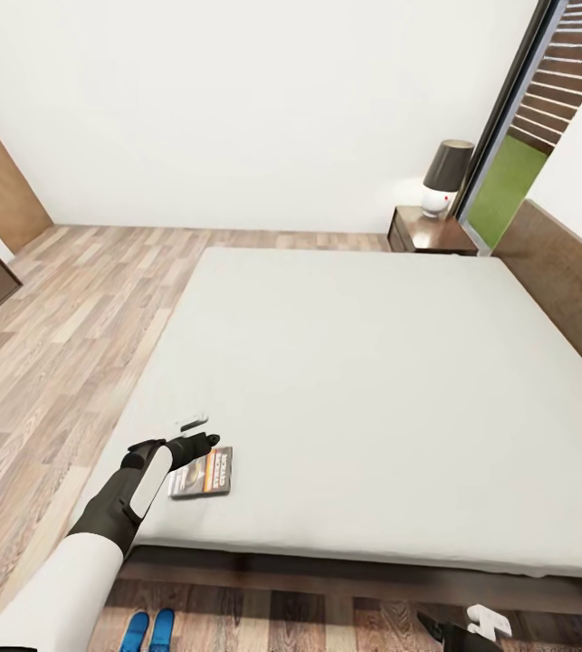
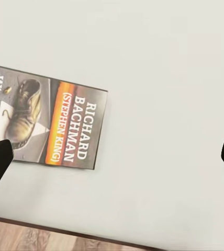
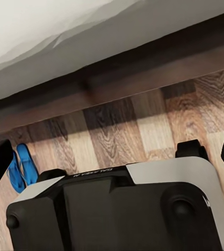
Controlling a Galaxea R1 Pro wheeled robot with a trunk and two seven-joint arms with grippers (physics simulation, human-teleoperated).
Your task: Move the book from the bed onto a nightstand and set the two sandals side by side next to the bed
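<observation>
— Where's your book?
— The thin, flat paperback (image 1: 203, 473) lies on the smooth pale mattress of the bed (image 1: 363, 362), near its side edge, long axis roughly along that edge — the left wrist view reads "Richard Bachman" beside a boot picture.
— Your claws?
— Left claw (image 1: 193, 433) hovers spread beside the book. Right claw (image 1: 472, 627): empty, beside the bed. Blue sandals (image 3: 21, 167) lie together on the plank floor (image 1: 46, 362).

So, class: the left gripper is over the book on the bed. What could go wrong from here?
1. The book is thin and lies flat on the soft mattress, so the open left gripper may slide over it.
2. It lies near the bed's side edge, so a nudge could push it off toward the sandals.
</observation>
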